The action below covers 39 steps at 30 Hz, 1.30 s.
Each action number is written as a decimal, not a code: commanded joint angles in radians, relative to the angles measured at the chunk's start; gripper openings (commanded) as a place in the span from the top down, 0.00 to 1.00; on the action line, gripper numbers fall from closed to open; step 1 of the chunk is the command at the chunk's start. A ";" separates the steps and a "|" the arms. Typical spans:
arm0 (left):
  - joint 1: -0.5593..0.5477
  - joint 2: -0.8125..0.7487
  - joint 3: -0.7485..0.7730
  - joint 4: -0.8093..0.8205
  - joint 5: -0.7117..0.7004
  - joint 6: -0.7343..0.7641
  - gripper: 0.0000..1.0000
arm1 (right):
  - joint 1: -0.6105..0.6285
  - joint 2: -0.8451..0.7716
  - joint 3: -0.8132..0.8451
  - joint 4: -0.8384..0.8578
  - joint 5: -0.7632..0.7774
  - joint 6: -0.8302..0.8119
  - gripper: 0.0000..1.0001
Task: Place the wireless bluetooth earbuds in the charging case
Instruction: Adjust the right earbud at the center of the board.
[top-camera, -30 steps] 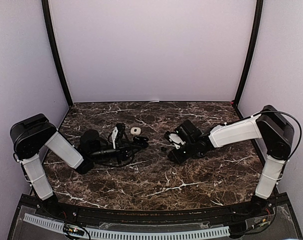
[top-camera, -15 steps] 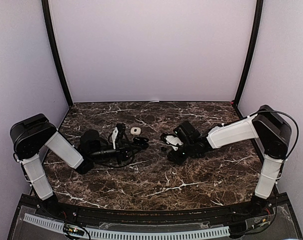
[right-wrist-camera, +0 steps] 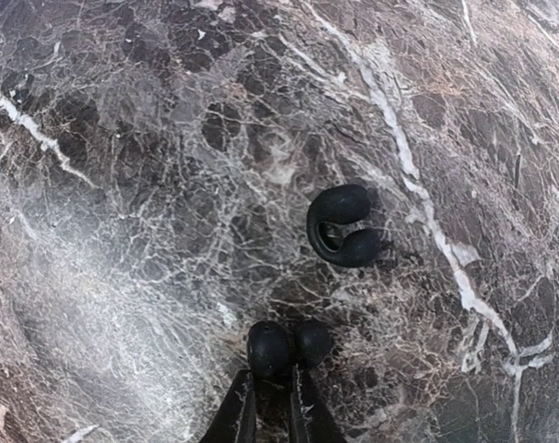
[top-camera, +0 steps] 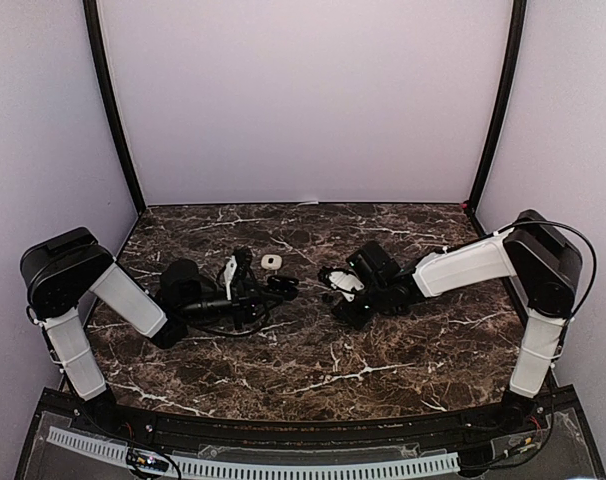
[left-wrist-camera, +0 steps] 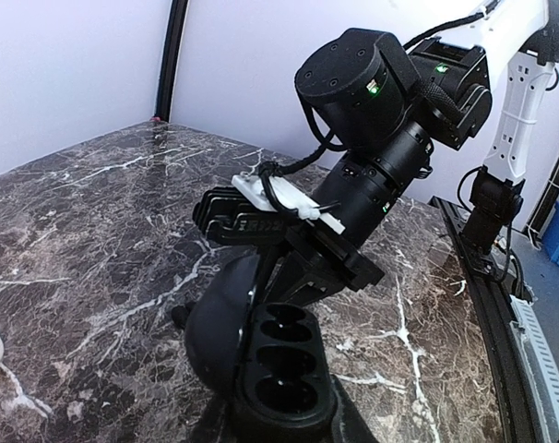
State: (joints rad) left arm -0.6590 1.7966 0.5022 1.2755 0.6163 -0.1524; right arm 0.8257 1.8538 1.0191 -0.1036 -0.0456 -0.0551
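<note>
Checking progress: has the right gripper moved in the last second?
Yes: the right gripper moved slightly.

We see a dark brown marble-look bench (right-wrist-camera: 123,185) veined in white. Just beyond the right jaws lies a glossy black C-shaped earbud (right-wrist-camera: 342,205); a second black earbud (right-wrist-camera: 287,343) sits at their tips. Between the left jaws, the open oval charging case (left-wrist-camera: 279,369) is matte black.

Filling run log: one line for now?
left fingers: hold open charging case | right fingers: pinch dark earbud | second dark earbud: on table
</note>
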 commanded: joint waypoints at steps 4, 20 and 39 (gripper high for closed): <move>0.005 -0.049 -0.022 0.043 0.056 0.075 0.93 | 0.007 -0.087 -0.026 0.016 -0.049 0.000 0.87; 0.003 -0.060 -0.042 0.040 0.051 0.194 0.93 | 0.006 -0.144 -0.072 0.021 0.012 -0.087 0.78; 0.003 -0.058 -0.037 0.035 0.023 0.175 0.93 | 0.009 -0.093 -0.141 0.191 0.188 -0.155 0.79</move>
State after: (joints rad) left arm -0.6590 1.7649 0.4637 1.3067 0.6415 0.0296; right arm 0.8261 1.7248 0.8509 0.0322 0.0940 -0.2337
